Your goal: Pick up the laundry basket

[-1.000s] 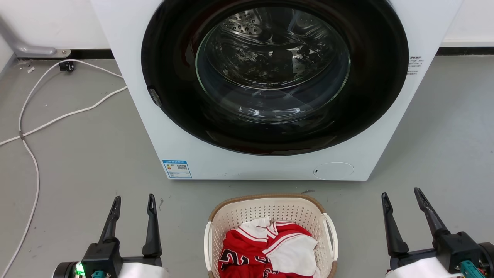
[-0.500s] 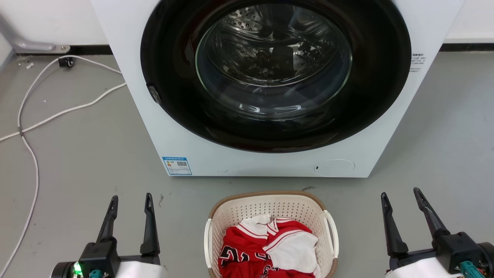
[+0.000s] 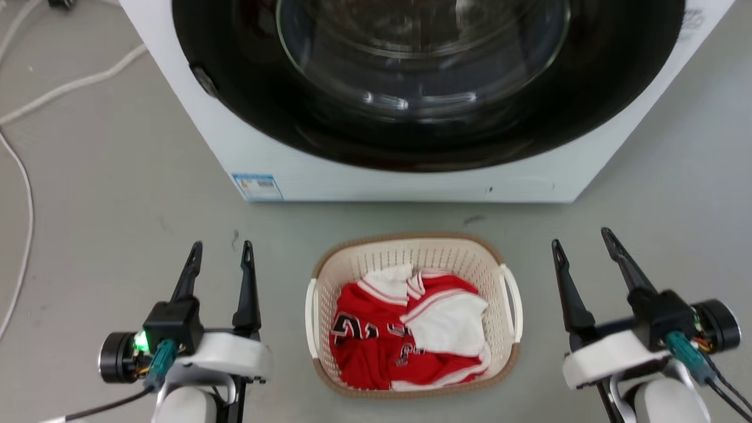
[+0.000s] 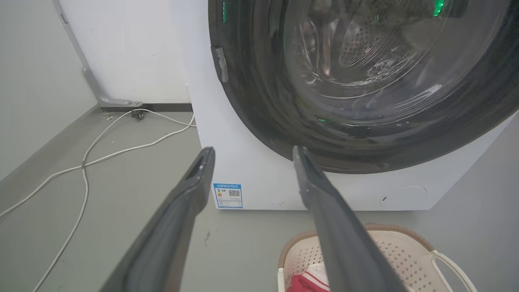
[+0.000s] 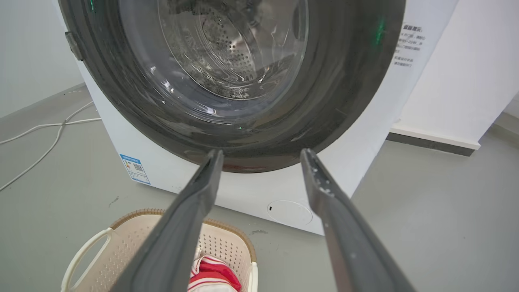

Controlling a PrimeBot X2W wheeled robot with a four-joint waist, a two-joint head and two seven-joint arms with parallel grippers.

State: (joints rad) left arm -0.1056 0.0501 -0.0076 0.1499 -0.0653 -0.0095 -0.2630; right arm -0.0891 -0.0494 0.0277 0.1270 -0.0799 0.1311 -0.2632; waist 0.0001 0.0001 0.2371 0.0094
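Well, laundry basket [image 3: 423, 258]: you have it sitting on the grey floor [image 3: 117, 205], just in front of the washer [image 3: 399, 185] and between your two hands.
Contents: red and white clothes [image 3: 405, 335] lie heaped inside it.
Left hand [image 3: 222, 244]: released, fingers spread with nothing between them; it hangs beside the basket's left handle [image 3: 309, 311], apart from it.
Right hand [image 3: 580, 236]: released too, fingers parted, off to the side of the right handle [image 3: 512, 299], not touching.
Door glass [image 3: 423, 59]: round, set in a dark ring, facing you.
Cable [image 3: 23, 176]: white, trailing over the floor at your far left.
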